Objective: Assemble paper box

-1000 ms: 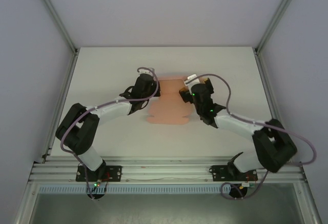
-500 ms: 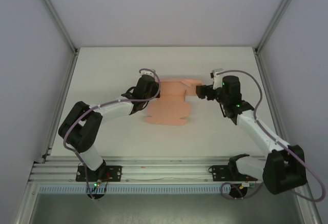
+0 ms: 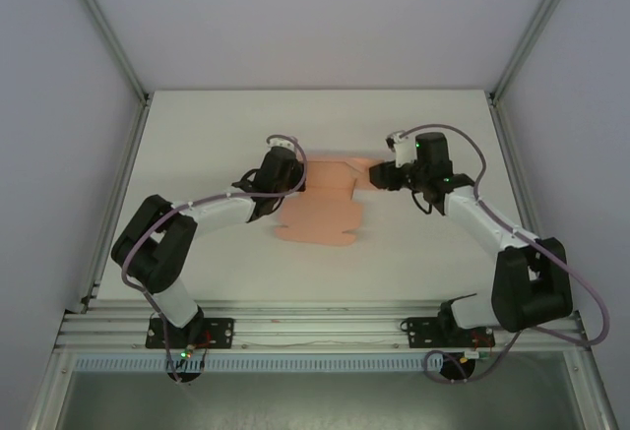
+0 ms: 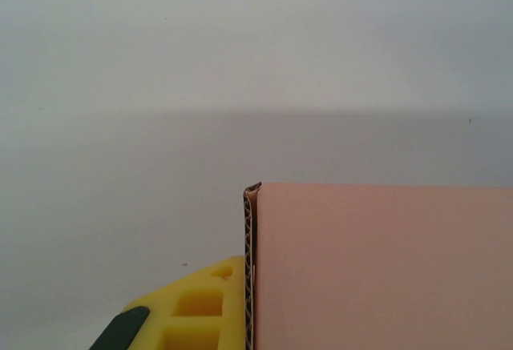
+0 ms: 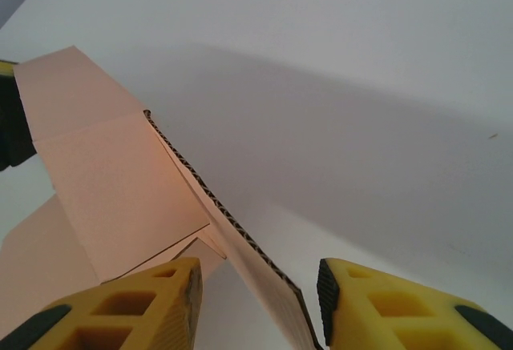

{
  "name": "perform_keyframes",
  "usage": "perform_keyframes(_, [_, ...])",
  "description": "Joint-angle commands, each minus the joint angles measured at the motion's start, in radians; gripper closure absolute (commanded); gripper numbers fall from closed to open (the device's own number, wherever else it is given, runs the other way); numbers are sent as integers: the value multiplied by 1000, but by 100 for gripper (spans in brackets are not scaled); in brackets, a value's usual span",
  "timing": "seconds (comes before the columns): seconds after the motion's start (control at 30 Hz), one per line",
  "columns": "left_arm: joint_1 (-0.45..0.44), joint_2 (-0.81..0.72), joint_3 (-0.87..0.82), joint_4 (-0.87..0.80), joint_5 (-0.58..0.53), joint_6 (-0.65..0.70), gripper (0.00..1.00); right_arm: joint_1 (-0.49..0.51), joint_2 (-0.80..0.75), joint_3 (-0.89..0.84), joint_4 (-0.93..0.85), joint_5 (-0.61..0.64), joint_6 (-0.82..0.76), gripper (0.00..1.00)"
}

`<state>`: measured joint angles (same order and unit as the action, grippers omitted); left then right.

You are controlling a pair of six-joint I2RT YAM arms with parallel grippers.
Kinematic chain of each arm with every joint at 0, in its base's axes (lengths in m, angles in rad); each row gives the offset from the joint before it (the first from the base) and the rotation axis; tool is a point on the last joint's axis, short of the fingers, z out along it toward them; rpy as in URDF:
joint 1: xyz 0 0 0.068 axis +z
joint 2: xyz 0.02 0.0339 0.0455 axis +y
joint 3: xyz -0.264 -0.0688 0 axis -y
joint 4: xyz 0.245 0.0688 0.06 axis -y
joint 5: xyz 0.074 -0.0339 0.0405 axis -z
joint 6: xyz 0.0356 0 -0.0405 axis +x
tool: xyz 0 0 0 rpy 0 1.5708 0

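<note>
Right jaws gape around a raised paper box [image 5: 104, 174] flap.

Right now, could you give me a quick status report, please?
Left gripper at left edge of paper box, grip unclear. Right gripper open, raised flap between fingers.

No writing, label, brand, number or sign can be read in any view. The paper box [image 3: 320, 209] shows only plain, unprinted salmon-pink card on the faces that can be seen.
</note>
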<state>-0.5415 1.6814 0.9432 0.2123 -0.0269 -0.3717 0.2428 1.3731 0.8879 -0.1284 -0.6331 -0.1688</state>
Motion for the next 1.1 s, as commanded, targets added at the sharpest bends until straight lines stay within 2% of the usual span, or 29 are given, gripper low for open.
perform_keyframes(0.0, [-6,-50,0,51,49,12,100,2,7,19,-15,-75,-29,57])
perform_keyframes(0.07, [-6,-56,-3,63,70,16,100,3,17,20,-16,-99,-45,52])
perform_keyframes(0.13, [-6,-61,-5,68,76,15,100,3,23,21,-17,-89,-47,56])
perform_keyframes(0.33, [-6,-77,-13,72,73,19,100,-12,21,22,-32,-94,-49,54])
perform_keyframes(0.4, [-6,-77,-13,67,67,21,100,-16,10,21,-46,-89,-54,62])
perform_keyframes(0.47, [-6,-75,-10,62,60,25,100,-17,-6,19,-53,-70,-52,63])
perform_keyframes(0.53, [-5,-69,-6,51,50,30,100,-17,-18,23,-77,-44,-58,54])
perform_keyframes(0.67, [-6,-68,-6,36,31,40,100,-26,-52,19,-102,-17,-67,52])
perform_keyframes(0.83, [-6,-71,-9,25,30,44,100,-38,-76,17,-119,-59,-69,59])
perform_keyframes(1.0, [-6,-74,-8,37,58,42,100,-40,-45,25,-129,-137,-94,60])
perform_keyframes(1.07, [-6,-76,-5,37,62,42,100,-40,-31,33,-131,-149,-93,64])
